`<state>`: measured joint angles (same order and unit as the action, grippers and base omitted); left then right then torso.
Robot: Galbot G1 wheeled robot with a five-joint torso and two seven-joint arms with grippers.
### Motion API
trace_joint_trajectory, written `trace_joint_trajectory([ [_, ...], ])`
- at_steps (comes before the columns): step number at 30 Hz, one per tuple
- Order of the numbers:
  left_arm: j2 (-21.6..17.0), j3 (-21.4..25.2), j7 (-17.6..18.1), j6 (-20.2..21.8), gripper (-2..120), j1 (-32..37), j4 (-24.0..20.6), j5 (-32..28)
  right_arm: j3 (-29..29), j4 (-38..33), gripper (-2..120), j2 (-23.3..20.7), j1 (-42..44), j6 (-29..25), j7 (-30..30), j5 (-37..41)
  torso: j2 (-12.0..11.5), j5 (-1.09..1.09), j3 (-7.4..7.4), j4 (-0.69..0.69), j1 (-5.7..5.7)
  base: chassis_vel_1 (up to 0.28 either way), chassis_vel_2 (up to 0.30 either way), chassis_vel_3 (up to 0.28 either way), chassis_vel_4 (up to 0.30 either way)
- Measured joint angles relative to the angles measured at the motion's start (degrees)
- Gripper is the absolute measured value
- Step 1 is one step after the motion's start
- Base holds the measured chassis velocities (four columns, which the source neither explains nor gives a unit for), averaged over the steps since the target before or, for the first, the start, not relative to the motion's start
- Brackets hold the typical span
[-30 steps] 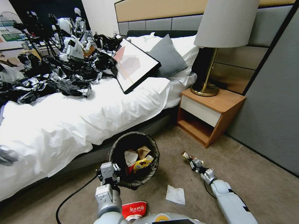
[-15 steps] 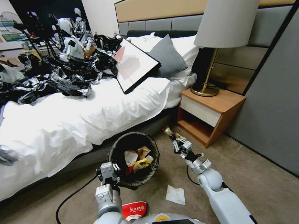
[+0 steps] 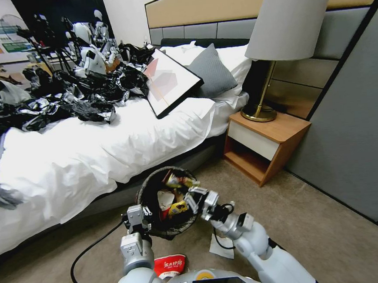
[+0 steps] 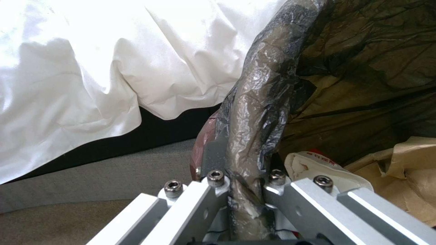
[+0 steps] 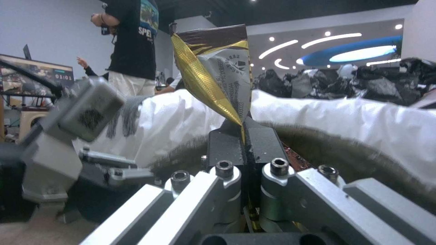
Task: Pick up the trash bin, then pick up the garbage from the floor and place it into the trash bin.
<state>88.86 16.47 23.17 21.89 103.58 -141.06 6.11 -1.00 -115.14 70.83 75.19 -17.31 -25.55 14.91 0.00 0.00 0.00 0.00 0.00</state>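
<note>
Bin and litter: status of collection

Bin (image 3: 151, 192): held at its near-left rim by the left gripper (image 3: 136, 215), between bed and robot. In the left wrist view the fingers (image 4: 218, 156) are clamped on the bag-covered rim (image 4: 254, 112). First step counts as done.

Contents of bin: white-and-red wrapper (image 3: 164, 200), yellow wrapper (image 3: 179, 208), tan paper (image 4: 408, 177). Several pieces are already in.

Red packet (image 3: 169, 265): on the carpet just in front of the robot's body, below the bin. Not yet collected.

Right gripper (image 3: 192, 195): over the bin's mouth at its right side, closed on a gold-and-brown wrapper (image 3: 177, 181) (right wrist view shows the wrapper (image 5: 218, 75) pinched upright between the black pads (image 5: 261, 143), bin rim behind). Judged ready to let go; the wrapper is not yet in.

Tissue (image 3: 221, 249): on the carpet right of the packet, partly under the right arm. Not yet collected.

Remaining, by judgement: one drop, then two floor pieces.
</note>
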Motion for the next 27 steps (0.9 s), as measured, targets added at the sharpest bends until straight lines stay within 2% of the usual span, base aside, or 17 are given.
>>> trace_joint_trajectory([
  [11, 0.0, 0.0, 0.0, 0.0, 0, 0.0, 0.0, 0.0, 0.5, 6.4, 0, 2.4, -2.5, -0.3, 0.9, -1.0, 0.0, 0.0, 0.0, 0.0, 0.0, 0.0, 0.0, 0.0, 0.0],
  [22, 0.0, 0.0, 0.0, 0.0, 0, 0.0, 0.0, 0.0, -0.4, 9.5, 0, 3.2, -4.2, -0.1, 2.8, -1.0, 0.0, 0.0, 0.0, 0.0, 0.0, 0.0, 0.0, 0.0, 0.0],
  [27, 0.0, 0.0, 0.0, 0.0, 0, 0.0, 0.0, 0.0, -0.6, 10.6, 14, 3.4, -4.7, 0.4, 4.4, -1.9, 0.0, 0.0, 0.0, 0.0, 0.0, 0.0, 0.0, 0.0, 0.0],
])
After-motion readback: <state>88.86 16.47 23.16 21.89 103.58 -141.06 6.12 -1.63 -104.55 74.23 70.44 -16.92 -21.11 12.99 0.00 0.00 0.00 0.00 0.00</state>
